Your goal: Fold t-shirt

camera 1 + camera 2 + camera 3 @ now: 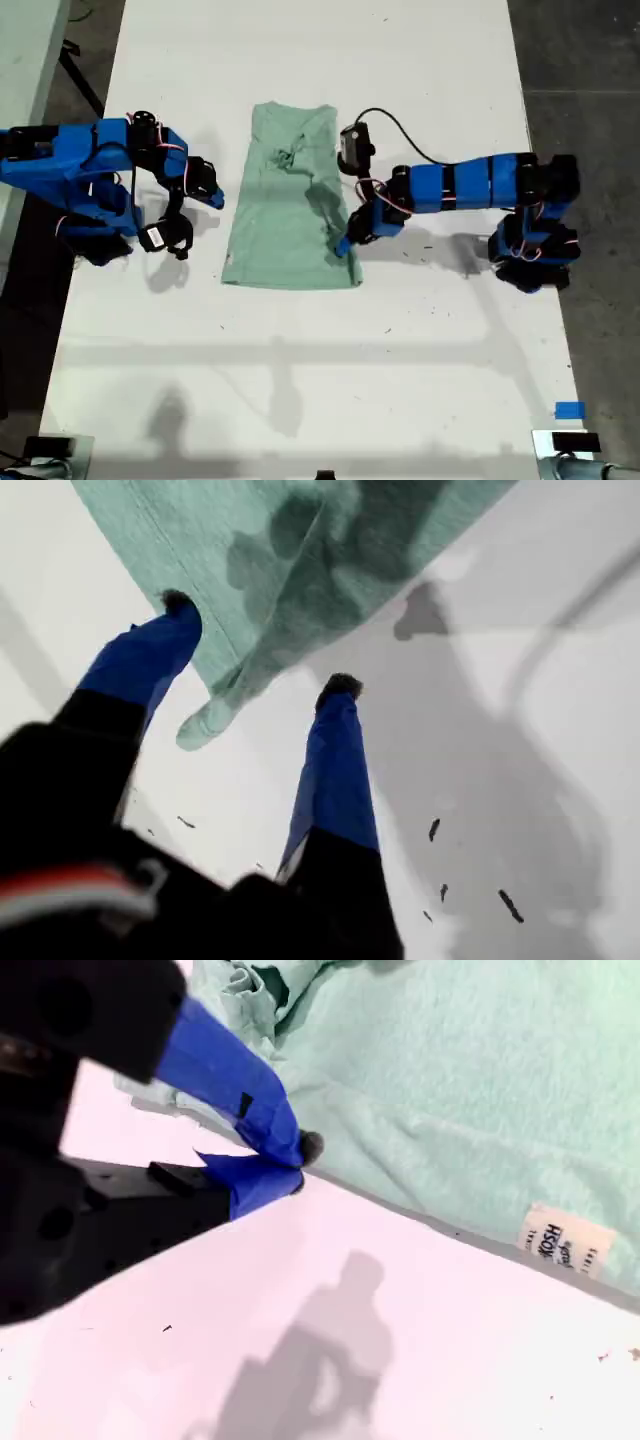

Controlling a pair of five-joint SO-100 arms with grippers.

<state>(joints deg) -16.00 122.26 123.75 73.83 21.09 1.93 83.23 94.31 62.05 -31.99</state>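
One t-shirt (290, 220) is laid on the white desk (300, 380), partly folded into a tall strip with its middle rumpled. It is flanked by two blue arms, one at each long edge.

My first claw (260, 645) is set at the t-shirt's lower corner on the exterior view's right (345, 243). It is spread wide: one fingertip (180, 605) is over the cloth, and the curled corner is seen between the jaws.

My second claw (298, 1165) is found at the t-shirt's opposite edge (213, 195), its tips brought together (whether cloth is pinched cannot be told). One white label (562, 1242) is seen on the t-shirt's edge nearby.
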